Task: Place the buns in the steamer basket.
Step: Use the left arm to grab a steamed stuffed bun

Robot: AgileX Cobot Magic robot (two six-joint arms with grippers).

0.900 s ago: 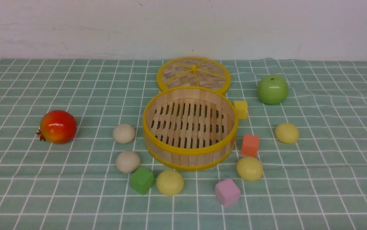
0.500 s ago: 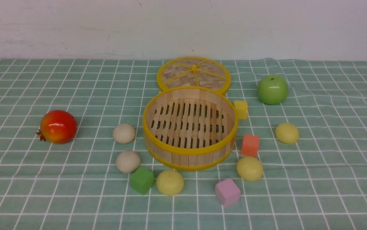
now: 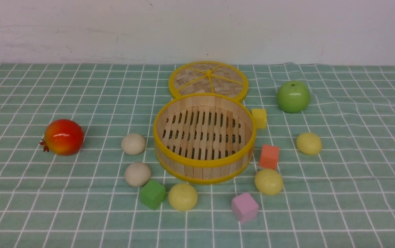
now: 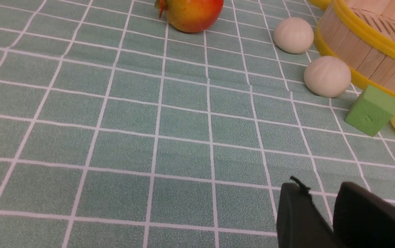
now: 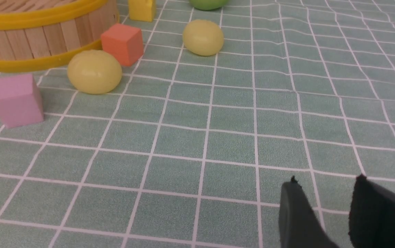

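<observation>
The steamer basket [image 3: 202,164] stands empty at mid-table. Two off-white buns [image 3: 133,144] [image 3: 137,174] lie to its left; they also show in the left wrist view [image 4: 294,35] [image 4: 327,76]. Three pale yellow buns lie in front of it [image 3: 182,196], at its front right [image 3: 268,181] and further right [image 3: 309,143]. Neither gripper shows in the front view. My left gripper [image 4: 319,187] hovers low over the cloth, well short of the off-white buns, slightly open and empty. My right gripper [image 5: 326,181] is open and empty, well short of two yellow buns [image 5: 94,71] [image 5: 203,37].
The woven lid [image 3: 208,81] lies behind the basket. A red pomegranate [image 3: 63,137] sits at the left and a green apple [image 3: 293,96] at the back right. Green [image 3: 152,194], pink [image 3: 244,207], orange [image 3: 269,156] and yellow [image 3: 259,118] cubes lie among the buns.
The pomegranate has shifted a touch to the right. Nothing else has visibly moved.
</observation>
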